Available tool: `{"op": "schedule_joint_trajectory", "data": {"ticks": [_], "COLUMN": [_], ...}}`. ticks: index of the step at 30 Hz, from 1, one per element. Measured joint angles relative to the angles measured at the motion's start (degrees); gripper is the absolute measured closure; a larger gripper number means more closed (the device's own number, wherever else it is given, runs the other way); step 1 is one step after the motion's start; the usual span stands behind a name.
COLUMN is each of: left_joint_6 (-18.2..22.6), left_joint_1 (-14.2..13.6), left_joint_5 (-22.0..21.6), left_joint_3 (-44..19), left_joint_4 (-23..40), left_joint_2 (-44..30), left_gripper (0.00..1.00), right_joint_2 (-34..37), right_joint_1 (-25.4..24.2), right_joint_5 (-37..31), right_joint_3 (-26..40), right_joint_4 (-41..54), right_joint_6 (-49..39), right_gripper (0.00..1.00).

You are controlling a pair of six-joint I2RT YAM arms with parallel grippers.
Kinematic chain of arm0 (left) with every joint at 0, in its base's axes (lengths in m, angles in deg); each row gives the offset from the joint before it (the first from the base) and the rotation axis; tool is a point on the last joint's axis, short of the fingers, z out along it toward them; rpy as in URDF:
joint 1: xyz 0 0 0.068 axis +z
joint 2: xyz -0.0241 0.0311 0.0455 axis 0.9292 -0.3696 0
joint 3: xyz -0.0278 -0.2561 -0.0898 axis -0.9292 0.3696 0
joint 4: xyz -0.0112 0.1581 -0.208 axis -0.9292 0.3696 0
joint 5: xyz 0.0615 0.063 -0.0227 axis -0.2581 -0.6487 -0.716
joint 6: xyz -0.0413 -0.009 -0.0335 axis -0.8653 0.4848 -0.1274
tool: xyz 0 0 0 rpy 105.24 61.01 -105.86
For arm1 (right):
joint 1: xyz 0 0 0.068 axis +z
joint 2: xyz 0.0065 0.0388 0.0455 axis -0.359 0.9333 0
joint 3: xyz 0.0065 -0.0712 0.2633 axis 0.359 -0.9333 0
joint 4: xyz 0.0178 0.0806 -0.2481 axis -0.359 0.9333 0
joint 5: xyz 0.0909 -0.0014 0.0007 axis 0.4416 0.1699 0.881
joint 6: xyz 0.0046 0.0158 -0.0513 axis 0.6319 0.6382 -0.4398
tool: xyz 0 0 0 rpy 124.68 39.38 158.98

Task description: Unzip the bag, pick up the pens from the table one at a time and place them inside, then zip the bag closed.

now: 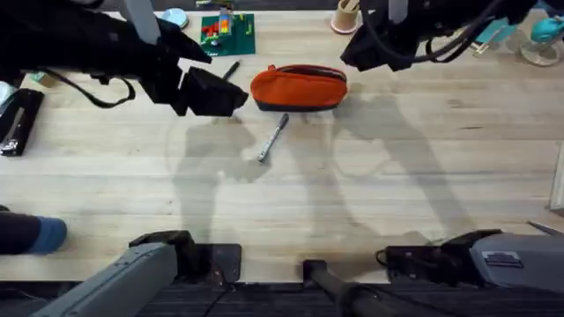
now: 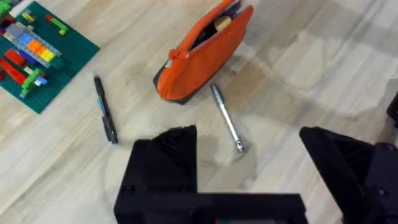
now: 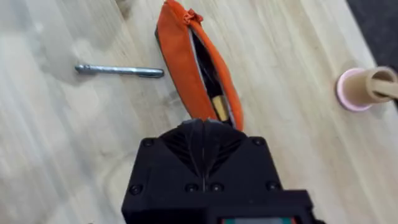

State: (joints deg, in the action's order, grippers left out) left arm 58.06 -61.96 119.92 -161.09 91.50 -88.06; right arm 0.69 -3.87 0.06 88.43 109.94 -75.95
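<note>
The orange bag (image 1: pixel 299 86) lies on the table (image 1: pixel 291 202) at the back centre, its zipper open along the top (image 3: pixel 198 57) with something tan inside. A silver-grey pen (image 1: pixel 273 138) lies just in front of the bag, and a black pen (image 1: pixel 230 70) lies to the bag's left. My left gripper (image 1: pixel 227 95) hovers left of the bag, open, with its fingers (image 2: pixel 166 160) wide apart above the table near the two pens. My right gripper (image 1: pixel 351 55) hangs over the bag's right end, and its fingers (image 3: pixel 202 146) are shut on nothing.
A green brick plate (image 1: pixel 227 33) with coloured bricks sits behind the black pen. A pink-based cup (image 1: pixel 345 16) stands at the back, right of the bag. A black tool (image 1: pixel 18 119) lies at the left edge. Teal items (image 1: pixel 538 35) sit at the far right.
</note>
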Motion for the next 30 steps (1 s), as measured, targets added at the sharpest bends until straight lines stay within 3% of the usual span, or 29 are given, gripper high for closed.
{"op": "schedule_joint_trajectory", "data": {"ticks": [12, 20, 30], "left_joint_6": [0.0, 0.0, 0.0], "left_joint_1": [0.0, 0.0, 0.0], "left_joint_5": [-0.03, -0.03, -0.03], "left_joint_3": [0.0, 0.0, 0.0], "left_joint_4": [1.3, 1.33, 1.3], "left_joint_2": [0.51, 0.51, 0.51], "left_gripper": [0.005, 0.005, 0.005], "right_joint_2": [0.31, 7.54, 13.44], "right_joint_1": [-0.15, -0.15, -0.2], "right_joint_5": [-2.44, -2.46, -2.46], "right_joint_3": [1.54, 7.76, 9.01], "right_joint_4": [1.16, 3.67, 4.8], "right_joint_6": [-5.51, -5.52, -7.96], "right_gripper": [0.973, 0.973, 0.973]}}
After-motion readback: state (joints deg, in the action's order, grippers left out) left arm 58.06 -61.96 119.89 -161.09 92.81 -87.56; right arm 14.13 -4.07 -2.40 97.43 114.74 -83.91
